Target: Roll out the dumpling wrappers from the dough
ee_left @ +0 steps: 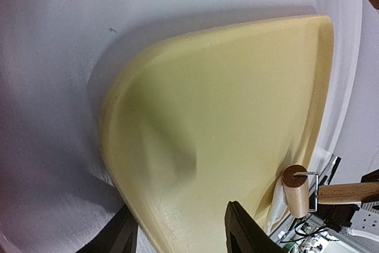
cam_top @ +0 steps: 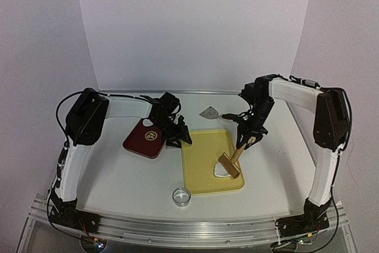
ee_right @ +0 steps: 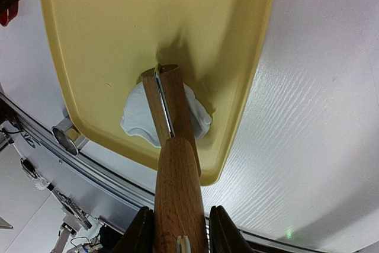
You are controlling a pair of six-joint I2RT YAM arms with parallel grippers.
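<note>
The dough [cam_top: 220,171] is a thin, irregular white sheet at the near right of the yellow tray [cam_top: 201,164]. My right gripper [cam_top: 244,136] is shut on the handle of a wooden roller [cam_top: 231,164], whose drum rests on the dough. In the right wrist view the gripper [ee_right: 180,232] clamps the handle, and the drum [ee_right: 172,102] lies across the dough [ee_right: 136,119]. My left gripper [cam_top: 177,135] is open at the tray's far left corner. In the left wrist view [ee_left: 180,235] its jaws straddle the tray's rim [ee_left: 112,164]. No round wrappers are in view.
A shiny ring cutter [cam_top: 182,196] stands on the table in front of the tray. A dark red plate [cam_top: 142,140] lies left of the tray, under the left arm. A small grey scraper [cam_top: 208,112] lies behind the tray.
</note>
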